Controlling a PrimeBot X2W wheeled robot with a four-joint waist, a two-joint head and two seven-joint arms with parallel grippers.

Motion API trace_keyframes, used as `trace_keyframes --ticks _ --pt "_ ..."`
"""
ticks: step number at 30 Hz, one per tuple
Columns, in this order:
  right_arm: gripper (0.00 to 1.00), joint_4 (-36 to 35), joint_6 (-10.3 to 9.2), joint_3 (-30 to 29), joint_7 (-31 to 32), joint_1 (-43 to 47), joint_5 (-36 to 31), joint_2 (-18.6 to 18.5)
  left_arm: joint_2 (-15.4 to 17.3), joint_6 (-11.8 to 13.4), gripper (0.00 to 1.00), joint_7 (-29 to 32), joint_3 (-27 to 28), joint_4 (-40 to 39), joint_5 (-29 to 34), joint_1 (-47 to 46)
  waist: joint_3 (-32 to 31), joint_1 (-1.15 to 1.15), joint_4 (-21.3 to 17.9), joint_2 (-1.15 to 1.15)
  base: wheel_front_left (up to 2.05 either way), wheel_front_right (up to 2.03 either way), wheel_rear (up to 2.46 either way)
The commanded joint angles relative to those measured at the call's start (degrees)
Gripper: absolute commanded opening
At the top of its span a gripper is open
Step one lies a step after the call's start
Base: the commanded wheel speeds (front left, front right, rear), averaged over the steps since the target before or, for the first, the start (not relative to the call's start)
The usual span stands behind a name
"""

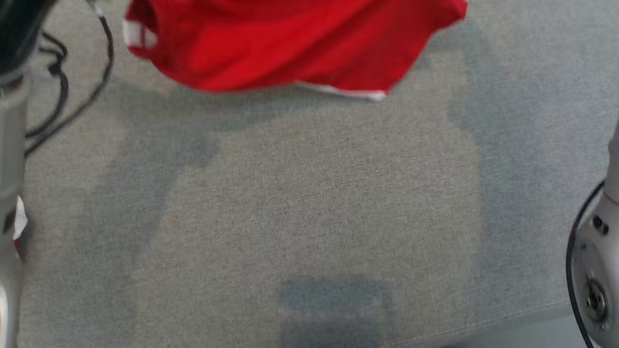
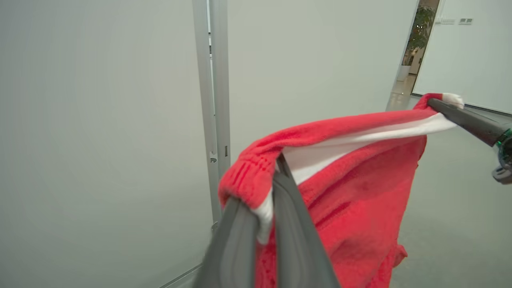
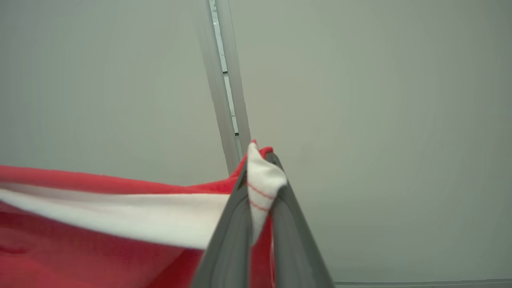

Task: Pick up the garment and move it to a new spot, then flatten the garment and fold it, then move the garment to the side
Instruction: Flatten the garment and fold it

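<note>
The garment (image 1: 290, 43) is red with white trim and hangs in the air above the grey fabric surface (image 1: 309, 203), its lower hem at the top of the head view. In the left wrist view my left gripper (image 2: 264, 188) is shut on one ribbed red corner of the garment (image 2: 356, 200). The right gripper's dark fingers (image 2: 468, 120) pinch the far corner there, and the white-lined top edge is stretched between the two. In the right wrist view my right gripper (image 3: 260, 176) is shut on a white fold of the garment (image 3: 100, 224), which trails off to the left.
Black cables (image 1: 63, 87) lie at the upper left of the surface beside a pale arm segment (image 1: 9, 193). Another pale arm part (image 1: 597, 261) stands at the right edge. A pale wall with a metal seam (image 2: 214, 100) is behind, and a potted plant (image 2: 420, 32) far off.
</note>
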Motion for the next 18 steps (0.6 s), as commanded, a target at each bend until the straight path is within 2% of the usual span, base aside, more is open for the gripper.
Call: trace_keyframes --ticks 1,5,10,15,18 --pt "0.00 3.2 -0.09 0.3 -1.1 -4.1 -1.1 1.5 -0.3 -0.8 0.00 -2.3 -0.4 4.2 2.9 -4.4 9.1 0.00 0.9 0.00 0.00 0.00 0.00" --pt "0.00 11.6 -0.07 1.6 -8.4 -18.5 -7.7 3.6 -3.1 -1.2 0.00 -14.0 -0.4 17.5 10.4 -17.6 14.2 0.00 1.0 0.00 0.00 0.00 0.00" --pt "0.00 22.1 -0.10 2.7 -17.5 -25.5 -10.0 5.7 -3.9 -2.4 0.00 -26.7 -2.7 31.4 16.0 -22.6 17.5 0.00 0.5 0.00 0.00 0.00 0.00" --pt "0.00 29.9 -0.09 5.5 -24.4 -20.3 -7.4 6.1 -4.5 -3.7 0.00 -35.6 -5.2 40.3 14.6 -17.3 18.4 0.00 0.2 0.00 0.00 0.00 0.00" --pt "0.00 31.7 -0.09 8.0 -28.5 -14.0 -3.9 6.0 -4.6 -4.0 0.00 -40.3 -7.3 41.8 12.3 -10.5 17.2 0.00 0.4 0.00 0.00 0.00 0.00"
